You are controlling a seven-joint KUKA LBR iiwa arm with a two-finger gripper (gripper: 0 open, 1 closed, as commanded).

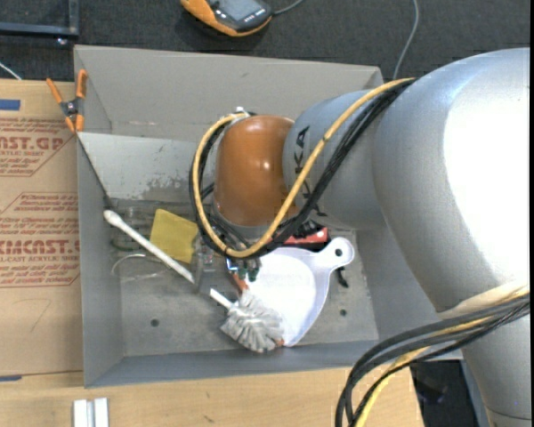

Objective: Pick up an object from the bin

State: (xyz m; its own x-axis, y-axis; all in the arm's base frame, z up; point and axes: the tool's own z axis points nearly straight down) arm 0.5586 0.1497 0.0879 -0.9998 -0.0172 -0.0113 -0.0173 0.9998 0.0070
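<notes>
bristly white brush (249,325), flat yellow sponge (173,233), smooth white plastic scoop (298,287)

The grey bin (147,332) holds a white brush (251,325), yellow sponge (173,232) and white scoop (295,287).

An orange-black handheld device (225,9) (corded) lies screen-up.

The floor of the bin (156,336) lies bare in its lower left corner, below the white brush (249,326), whose long handle slants down from the upper left. The arm (365,167) with its orange cover (254,172) overhangs the middle, and a yellow sponge (173,231) and white scoop (298,292) crowd the floor beneath.
</notes>
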